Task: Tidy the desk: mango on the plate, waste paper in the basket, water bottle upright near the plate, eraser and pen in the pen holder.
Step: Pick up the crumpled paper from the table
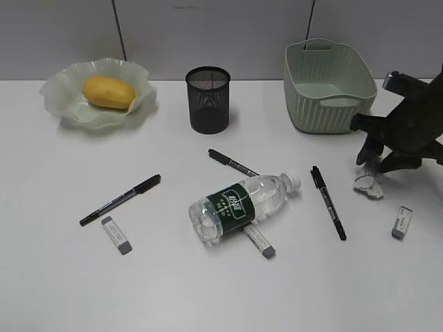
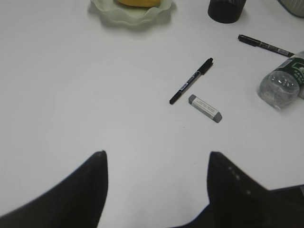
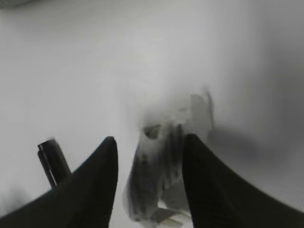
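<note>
Right between my right hand's (image 3: 149, 166) fingers sits the waste paper (image 3: 164, 156), on the bench just below the basket (image 1: 329, 86). Fingers straddle it, not clearly pinching yet (left hand (image 2: 156, 190) is spread, far off).

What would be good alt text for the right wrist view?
Blurry close-up of the right gripper with its dark fingers on either side of the crumpled waste paper on the white desk. A black pen tip pokes in at lower left.
</note>
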Robot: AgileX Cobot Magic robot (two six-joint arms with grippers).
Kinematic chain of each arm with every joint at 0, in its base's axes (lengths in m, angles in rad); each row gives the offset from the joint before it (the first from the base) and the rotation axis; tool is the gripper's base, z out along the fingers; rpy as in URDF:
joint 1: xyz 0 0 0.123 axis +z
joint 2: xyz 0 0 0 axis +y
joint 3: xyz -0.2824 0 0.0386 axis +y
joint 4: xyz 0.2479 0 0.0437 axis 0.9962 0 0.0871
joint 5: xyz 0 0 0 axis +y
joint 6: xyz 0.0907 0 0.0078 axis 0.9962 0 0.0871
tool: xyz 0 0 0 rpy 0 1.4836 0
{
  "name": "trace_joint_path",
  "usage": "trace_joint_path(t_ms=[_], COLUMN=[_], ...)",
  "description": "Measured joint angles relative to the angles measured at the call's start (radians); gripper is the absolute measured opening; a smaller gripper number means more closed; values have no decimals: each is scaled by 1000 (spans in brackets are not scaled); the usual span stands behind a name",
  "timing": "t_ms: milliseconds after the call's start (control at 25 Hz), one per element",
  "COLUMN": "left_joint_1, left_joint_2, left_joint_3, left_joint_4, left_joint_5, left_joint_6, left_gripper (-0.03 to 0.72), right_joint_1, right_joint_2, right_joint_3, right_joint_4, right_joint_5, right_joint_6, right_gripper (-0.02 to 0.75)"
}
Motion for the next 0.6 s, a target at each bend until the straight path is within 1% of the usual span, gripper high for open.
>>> trace_joint_path(t_ms=[80, 160, 240, 320, 400, 600], left_joint_1=[0, 0, 0, 0, 0, 0], left_joint_2=[0, 0, 0, 0, 0, 0], left_joint_3=[0, 0, 0, 0, 0, 0], left_joint_4=[0, 0, 0, 0, 0, 0], left_joint_5=[0, 0, 0, 0, 0, 0], left_joint_6=[0, 0, 0, 0, 0, 0], left_gripper=[498, 498, 498, 498, 498, 491], right_joint_1=[0, 0, 0, 0, 0, 1], right_joint_2=[18, 20, 20, 20, 16, -45], right_joint_3=[-2, -2, -6, -17, -30, -112], right_joint_4=[-5, -6, -6, -8, -10, -14], right_joint_5=[-2, -2, -2, 11, 37, 190], right_joint_6=[9, 14, 14, 14, 13, -16], right_gripper=[332, 251, 132, 54, 52, 52])
